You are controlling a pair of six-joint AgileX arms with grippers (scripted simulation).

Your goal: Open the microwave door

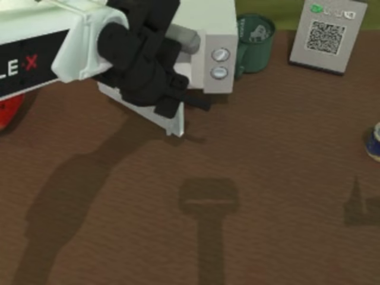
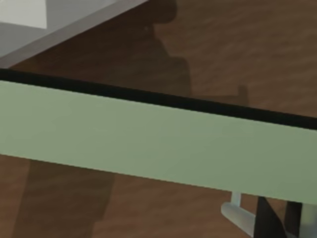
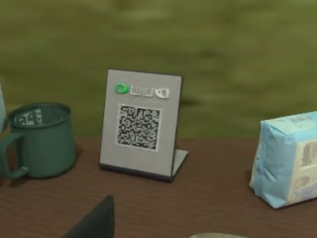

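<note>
The white microwave (image 1: 208, 21) stands at the back of the table, with two silver knobs (image 1: 220, 63) on its right panel. The microwave door (image 1: 171, 123) is swung out from the front at an angle; in the left wrist view its edge is a pale band (image 2: 148, 139). My left gripper (image 1: 181, 100) reaches in over the door and is shut on the grey bar handle (image 2: 242, 217), with dark fingers (image 2: 270, 223) on either side of it. The right gripper is out of the top view. Its wrist view shows only one dark fingertip (image 3: 96, 220).
A green mug (image 1: 256, 35) stands right beside the microwave, then a QR-code sign (image 1: 326, 32). A light blue packet (image 3: 287, 158) lies right of the sign. A blue object (image 1: 374, 142) sits at the table's right edge and a red one (image 1: 9, 113) at its left.
</note>
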